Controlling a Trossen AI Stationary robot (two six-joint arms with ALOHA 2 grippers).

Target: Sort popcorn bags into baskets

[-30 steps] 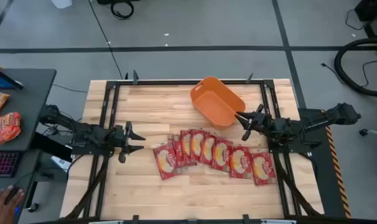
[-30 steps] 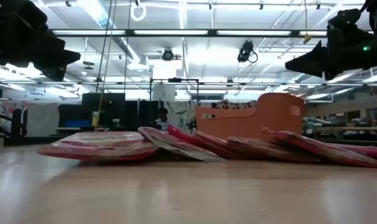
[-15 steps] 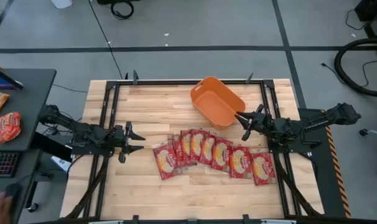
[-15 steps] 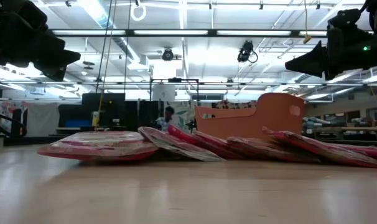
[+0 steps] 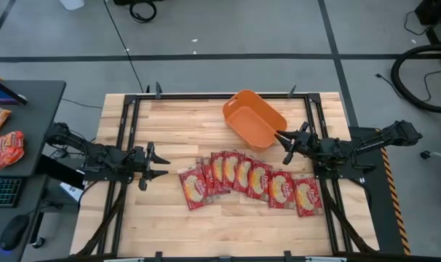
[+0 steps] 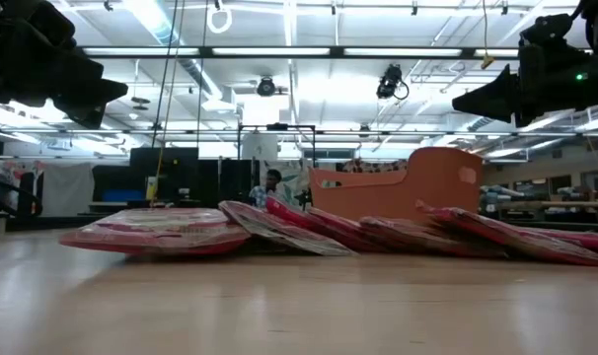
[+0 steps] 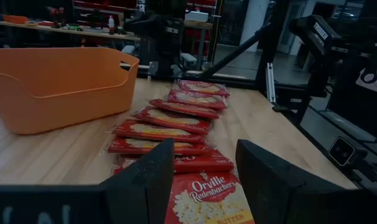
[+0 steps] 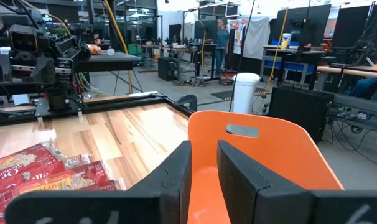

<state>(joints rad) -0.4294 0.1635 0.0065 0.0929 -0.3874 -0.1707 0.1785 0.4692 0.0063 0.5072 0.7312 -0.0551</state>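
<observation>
Several red popcorn bags (image 5: 249,180) lie in an overlapping row across the table's middle, each leaning on its neighbour; the left wrist view shows the row of bags (image 7: 176,118) running away from the camera. The orange tub (image 5: 253,118) stands behind the row, toward the far edge. My left gripper (image 5: 156,162) hovers open just left of the row's left end, with the nearest bag (image 7: 207,196) showing between its fingers. My right gripper (image 5: 282,147) hovers open beside the tub's right near corner, above the row's right part, facing the tub (image 8: 257,155). Both are well above the table in the low view.
Black frame rails (image 5: 126,138) run along the table's left and right sides. Bare wood lies near (image 5: 228,229) and far left (image 5: 177,116). A dark side desk (image 5: 24,124) on the left carries a keyboard, a mouse and two more red packets (image 5: 8,149).
Both arms have kept still and the bags have not moved. A person's hand on the mouse at the side desk has drawn away out of the high view.
</observation>
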